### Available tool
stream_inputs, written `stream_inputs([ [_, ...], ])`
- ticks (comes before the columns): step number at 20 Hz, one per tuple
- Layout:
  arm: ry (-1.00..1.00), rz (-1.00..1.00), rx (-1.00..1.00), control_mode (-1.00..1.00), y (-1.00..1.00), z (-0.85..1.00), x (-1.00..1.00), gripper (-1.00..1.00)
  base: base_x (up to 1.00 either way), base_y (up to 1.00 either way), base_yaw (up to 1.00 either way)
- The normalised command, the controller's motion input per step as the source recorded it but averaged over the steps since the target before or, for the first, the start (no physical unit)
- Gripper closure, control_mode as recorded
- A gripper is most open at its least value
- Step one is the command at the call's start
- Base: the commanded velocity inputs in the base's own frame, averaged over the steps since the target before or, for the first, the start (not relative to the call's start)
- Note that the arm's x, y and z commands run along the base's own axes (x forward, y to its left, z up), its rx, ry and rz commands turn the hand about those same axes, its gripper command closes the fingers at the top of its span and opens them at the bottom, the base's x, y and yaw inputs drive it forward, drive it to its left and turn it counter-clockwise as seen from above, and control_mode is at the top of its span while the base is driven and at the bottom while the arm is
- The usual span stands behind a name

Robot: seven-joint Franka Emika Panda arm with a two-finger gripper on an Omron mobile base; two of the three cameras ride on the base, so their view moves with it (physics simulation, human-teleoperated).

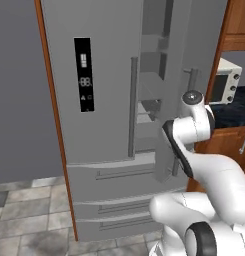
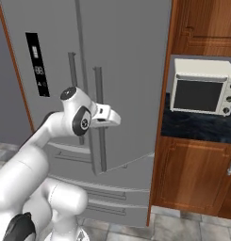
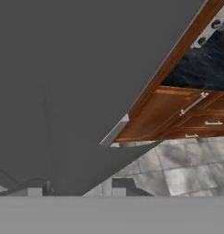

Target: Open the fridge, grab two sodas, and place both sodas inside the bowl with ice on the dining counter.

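Note:
The tall grey fridge (image 1: 104, 75) fills the scene, with its black display strip (image 1: 84, 75) on the left door. The right door stands slightly ajar, and pale shelves (image 1: 151, 95) show through the gap. My gripper (image 2: 116, 117) sits at mid height right beside the right door's vertical bar handle (image 2: 99, 94); the hand hides its jaws. In the hand view the grey door face (image 3: 63, 68) runs close along the camera. The sodas, the bowl and the dining counter are out of view.
A white microwave (image 2: 202, 92) stands on the dark wall counter (image 2: 197, 124) right of the fridge, above brown wood cabinets (image 2: 192, 174). A wood side panel (image 2: 164, 117) borders the fridge. Grey floor tiles (image 1: 29, 215) lie in front.

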Motion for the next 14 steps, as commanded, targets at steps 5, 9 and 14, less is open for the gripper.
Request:
stream_inputs([
  [5,0.1,-0.05,-0.07,-1.0,-0.46,-0.07,-0.59,-1.0,0.0,0.0,0.0],
  [9,0.05,0.01,-0.13,-1.0,-0.03,-0.46,-0.54,-1.0,0.0,0.0,0.0],
  [14,0.0,0.09,-0.13,-1.0,0.45,-0.12,-0.7,-1.0,0.0,0.0,0.0],
])
